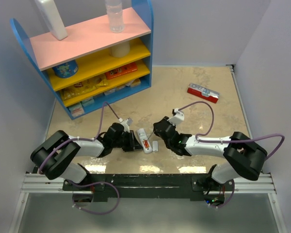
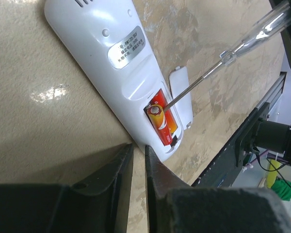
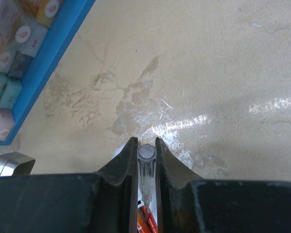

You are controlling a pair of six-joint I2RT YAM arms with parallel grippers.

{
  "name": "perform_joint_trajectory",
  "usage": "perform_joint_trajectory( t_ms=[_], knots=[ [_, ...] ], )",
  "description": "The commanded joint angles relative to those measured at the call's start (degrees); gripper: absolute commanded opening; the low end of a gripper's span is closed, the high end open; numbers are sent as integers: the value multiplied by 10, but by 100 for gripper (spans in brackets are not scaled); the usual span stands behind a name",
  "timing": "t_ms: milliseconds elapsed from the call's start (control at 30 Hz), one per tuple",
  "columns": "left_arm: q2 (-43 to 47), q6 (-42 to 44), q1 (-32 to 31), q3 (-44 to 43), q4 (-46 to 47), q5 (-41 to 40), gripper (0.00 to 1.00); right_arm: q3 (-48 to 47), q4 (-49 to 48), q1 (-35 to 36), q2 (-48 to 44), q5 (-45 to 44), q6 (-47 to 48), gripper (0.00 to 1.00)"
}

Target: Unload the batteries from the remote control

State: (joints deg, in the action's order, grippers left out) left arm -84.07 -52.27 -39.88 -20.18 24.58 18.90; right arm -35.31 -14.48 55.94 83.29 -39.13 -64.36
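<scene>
The white remote control (image 2: pixel 111 63) lies back up on the table, its battery bay open. Two red-orange batteries (image 2: pixel 160 119) sit in the bay; one is tilted up at its far end. The small white cover (image 2: pixel 182 97) lies beside the remote. My right gripper (image 3: pixel 146 145) is shut on a clear-handled screwdriver (image 3: pixel 146 167) whose metal tip (image 2: pixel 172 100) reaches into the bay at the batteries (image 3: pixel 148 221). My left gripper (image 2: pixel 138 148) is shut and empty, with its tips against the remote's near edge. From above, the remote (image 1: pixel 144 141) lies between both grippers.
A blue shelf unit (image 1: pixel 92 58) with pink and yellow boards stands at the back left, holding boxes and a bottle (image 1: pixel 114 14). A red-and-white flat box (image 1: pixel 202 92) lies at the back right. Grey walls close in both sides.
</scene>
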Motion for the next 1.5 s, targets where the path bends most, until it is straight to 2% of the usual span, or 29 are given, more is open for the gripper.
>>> perform_joint_trajectory(
  t_ms=[0,267,533,733,967,1300,1467],
  knots=[
    [-30,25,-6,-13,-23,-64,21,35,-52,-19,15,104,-17,0],
    [-35,34,-6,-23,-39,-73,22,76,-124,-64,48,172,-19,0],
    [-38,38,-6,-31,-52,-79,22,78,-135,-93,36,209,5,0],
    [-43,40,-6,-32,-55,-82,22,87,-188,-134,63,274,20,0],
    [-41,38,-6,-41,-62,-83,22,89,-259,-137,94,338,27,0],
    [-39,35,-6,-43,-73,-91,22,49,-215,-140,39,367,63,0],
    [-36,30,-6,-36,-68,-92,22,33,-213,-139,41,383,71,0]
  ],
)
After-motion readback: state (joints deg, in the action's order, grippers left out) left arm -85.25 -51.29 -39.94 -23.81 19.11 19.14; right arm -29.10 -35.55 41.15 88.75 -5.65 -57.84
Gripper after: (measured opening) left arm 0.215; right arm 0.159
